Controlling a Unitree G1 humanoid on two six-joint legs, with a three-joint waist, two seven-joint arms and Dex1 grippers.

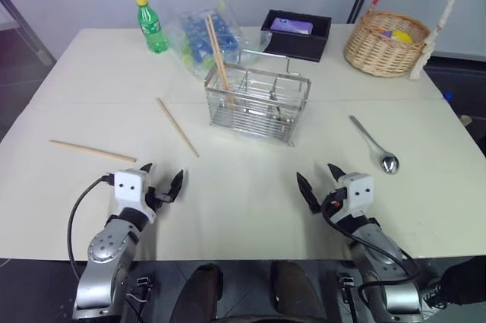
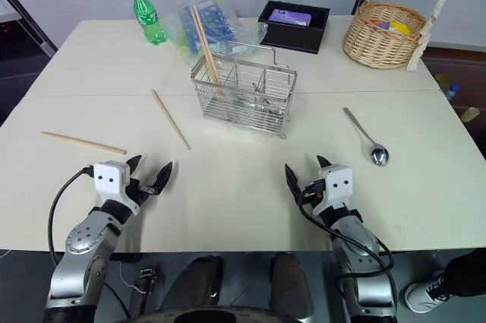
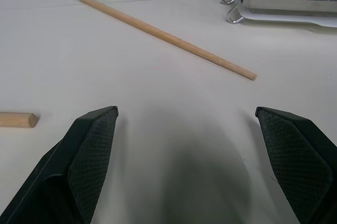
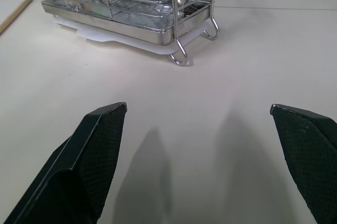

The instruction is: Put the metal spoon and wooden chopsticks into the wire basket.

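The wire basket stands mid-table with two wooden chopsticks leaning upright in its left end. One loose chopstick lies on the table left of the basket; another lies further left, near the left arm. The metal spoon lies to the right of the basket, bowl toward me. My left gripper is open near the front edge, empty, just short of the loose chopsticks. My right gripper is open and empty, in front of the basket.
A green bottle, a clear plastic bag, a black box and a round wicker basket stand along the back of the white table. Open tabletop lies between the two grippers.
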